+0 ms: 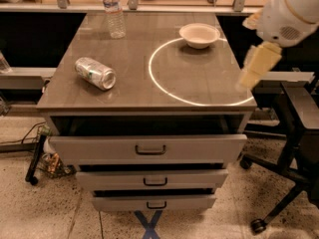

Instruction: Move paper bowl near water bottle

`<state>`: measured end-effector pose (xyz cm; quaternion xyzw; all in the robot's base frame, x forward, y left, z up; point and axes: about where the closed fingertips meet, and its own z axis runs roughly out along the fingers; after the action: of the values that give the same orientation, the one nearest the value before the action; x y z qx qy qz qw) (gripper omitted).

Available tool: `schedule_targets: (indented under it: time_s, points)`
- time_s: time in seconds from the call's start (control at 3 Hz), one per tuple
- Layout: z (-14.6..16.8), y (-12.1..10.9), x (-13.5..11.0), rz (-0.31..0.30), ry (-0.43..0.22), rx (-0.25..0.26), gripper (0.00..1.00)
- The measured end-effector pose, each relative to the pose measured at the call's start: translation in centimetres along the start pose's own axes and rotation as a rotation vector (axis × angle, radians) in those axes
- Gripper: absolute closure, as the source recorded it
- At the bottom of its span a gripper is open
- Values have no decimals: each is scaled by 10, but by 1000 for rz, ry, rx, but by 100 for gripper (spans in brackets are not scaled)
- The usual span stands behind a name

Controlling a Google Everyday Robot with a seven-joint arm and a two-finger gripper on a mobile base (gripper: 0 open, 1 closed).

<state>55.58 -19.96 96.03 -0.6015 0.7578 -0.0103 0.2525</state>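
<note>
The cream-white paper bowl (200,35) sits upright at the back right of the brown cabinet top (134,86). The clear water bottle (114,12) stands upright at the back left, well apart from the bowl. My gripper (258,65) hangs at the right edge of the cabinet top, to the right of and nearer than the bowl, below the white arm housing (291,11). It touches nothing.
A silver drink can (95,73) lies on its side at the front left. A bright ring of light (199,71) marks the right half of the top. Three drawers (149,150) stand partly pulled out below. An office chair (294,133) is at the right.
</note>
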Motion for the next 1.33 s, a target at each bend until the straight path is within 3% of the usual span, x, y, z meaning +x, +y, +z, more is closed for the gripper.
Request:
schedule_targets:
  time_s: [0.33, 0.67, 1.33]
  points:
    - [10, -63, -8, 9, -72, 79, 0]
    - [10, -63, -8, 9, -72, 79, 0]
    - [56, -83, -44, 28, -198, 68, 0]
